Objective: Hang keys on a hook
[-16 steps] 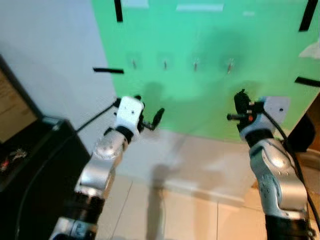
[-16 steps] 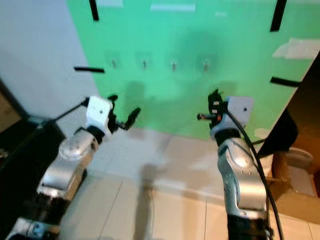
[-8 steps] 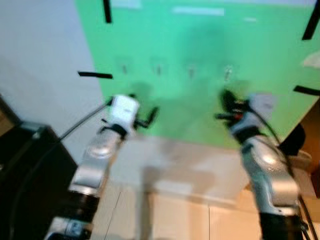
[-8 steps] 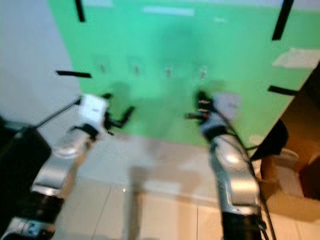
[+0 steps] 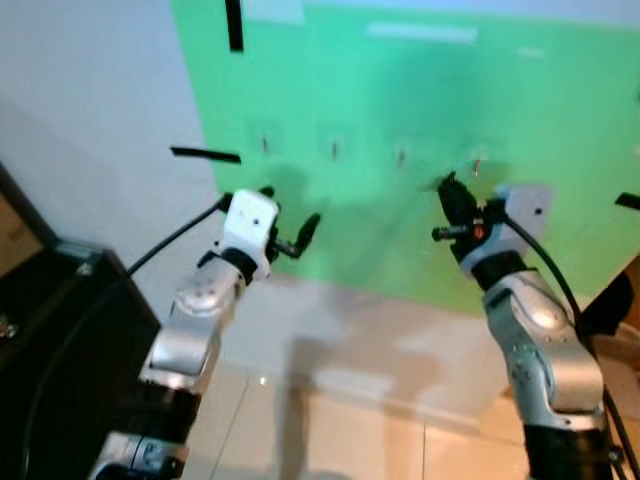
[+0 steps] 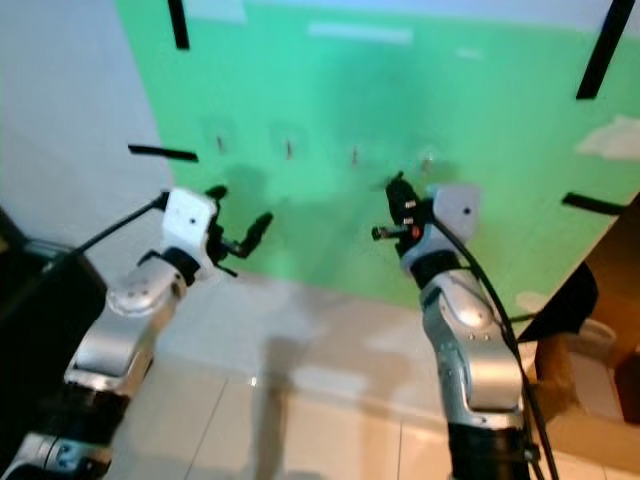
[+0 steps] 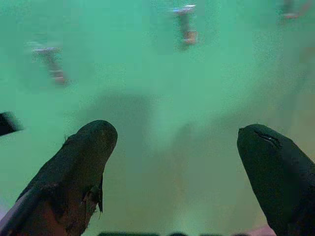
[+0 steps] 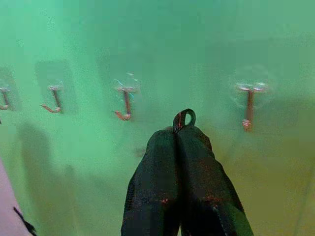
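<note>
A small dark key ring (image 8: 184, 118) pokes out from between the tips of the right gripper (image 8: 178, 135), whose two black fingers are pressed together on it; the keys themselves are hidden by the fingers. The ring sits in front of a green board (image 5: 420, 110), between two of the hooks in a row of four small J-shaped hooks (image 8: 124, 102), apart from both. Black tape strips (image 5: 205, 154) mark the board, which leans against a pale wall (image 5: 90, 120). The left gripper (image 7: 177, 162) is raised near the board's lower left, fingers spread wide and holding nothing. A black cabinet (image 5: 60, 330) stands at the robot's left on a tiled floor (image 5: 330, 440).
</note>
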You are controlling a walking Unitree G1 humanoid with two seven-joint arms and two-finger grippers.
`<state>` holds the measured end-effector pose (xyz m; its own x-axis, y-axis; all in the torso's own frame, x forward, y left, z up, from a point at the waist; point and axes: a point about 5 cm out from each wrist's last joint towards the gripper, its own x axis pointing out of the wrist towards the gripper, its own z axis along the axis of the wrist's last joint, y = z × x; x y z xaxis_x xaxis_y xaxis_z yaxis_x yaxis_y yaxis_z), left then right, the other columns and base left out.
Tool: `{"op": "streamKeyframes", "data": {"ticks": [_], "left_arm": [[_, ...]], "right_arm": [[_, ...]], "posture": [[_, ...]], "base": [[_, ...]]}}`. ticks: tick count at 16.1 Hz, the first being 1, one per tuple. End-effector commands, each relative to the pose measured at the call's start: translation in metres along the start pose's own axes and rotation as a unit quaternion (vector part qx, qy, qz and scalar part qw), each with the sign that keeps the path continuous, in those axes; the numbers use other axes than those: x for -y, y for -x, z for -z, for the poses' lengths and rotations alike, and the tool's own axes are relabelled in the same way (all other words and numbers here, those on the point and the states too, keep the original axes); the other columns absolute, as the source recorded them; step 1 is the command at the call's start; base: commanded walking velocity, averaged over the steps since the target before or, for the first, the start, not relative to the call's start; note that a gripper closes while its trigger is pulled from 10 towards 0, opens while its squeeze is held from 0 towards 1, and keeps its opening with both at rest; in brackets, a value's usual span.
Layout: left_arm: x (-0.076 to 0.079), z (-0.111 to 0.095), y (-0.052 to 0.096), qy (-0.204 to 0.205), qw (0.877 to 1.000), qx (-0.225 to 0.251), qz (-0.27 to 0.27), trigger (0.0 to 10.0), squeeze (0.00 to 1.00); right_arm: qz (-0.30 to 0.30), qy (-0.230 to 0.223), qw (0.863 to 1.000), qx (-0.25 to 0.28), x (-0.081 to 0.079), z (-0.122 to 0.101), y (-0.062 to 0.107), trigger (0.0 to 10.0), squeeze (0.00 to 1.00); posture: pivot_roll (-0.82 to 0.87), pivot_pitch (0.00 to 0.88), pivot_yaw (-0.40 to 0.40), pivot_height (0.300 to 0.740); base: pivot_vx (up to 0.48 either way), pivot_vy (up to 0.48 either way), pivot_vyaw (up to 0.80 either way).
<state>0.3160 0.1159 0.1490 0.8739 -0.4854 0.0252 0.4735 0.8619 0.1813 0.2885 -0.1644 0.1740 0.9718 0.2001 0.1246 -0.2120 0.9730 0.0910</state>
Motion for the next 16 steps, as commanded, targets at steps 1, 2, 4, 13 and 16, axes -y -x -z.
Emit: {"op": "streamKeyframes", "data": {"ticks": [1,2,4,13,16], "left_arm": [[0.007,-0.004,-0.003,-0.002,1.0,0.008,0.028,10.0,0.04],[0.01,-0.006,-0.004,-0.001,0.999,0.009,0.043,10.0,0.04],[0.022,-0.008,-0.001,0.011,0.991,0.003,0.13,10.0,0.04],[0.03,-0.011,0.005,0.017,0.979,0.001,0.203,10.0,0.04],[0.029,-0.011,0.005,0.02,0.979,0.002,0.204,10.0,0.04]], "right_arm": [[0.002,-0.006,1.0,0.004,0.003,-0.002,0.001,10.0,0.0],[0.001,-0.009,1.0,0.004,0.004,-0.002,0.002,10.0,0.0],[-0.008,-0.031,0.999,0.015,0.005,-0.004,0.0,10.0,0.0],[-0.069,-0.102,0.992,0.02,0.018,-0.008,-0.021,10.0,0.0],[-0.092,-0.101,0.99,0.018,0.016,-0.008,-0.023,10.0,0.0]], "posture": [[-0.13,0.0,0.029,0.74],[-0.13,0.0,0.03,0.74],[-0.13,0.0,0.034,0.74],[-0.13,0.0,0.029,0.74],[-0.13,0.0,0.027,0.74]], "base": [[0.0,0.0,0.0],[0.0,0.0,0.0],[0.0,0.0,0.0],[0.0,0.0,0.0],[0.0,0.0,0.0]]}}
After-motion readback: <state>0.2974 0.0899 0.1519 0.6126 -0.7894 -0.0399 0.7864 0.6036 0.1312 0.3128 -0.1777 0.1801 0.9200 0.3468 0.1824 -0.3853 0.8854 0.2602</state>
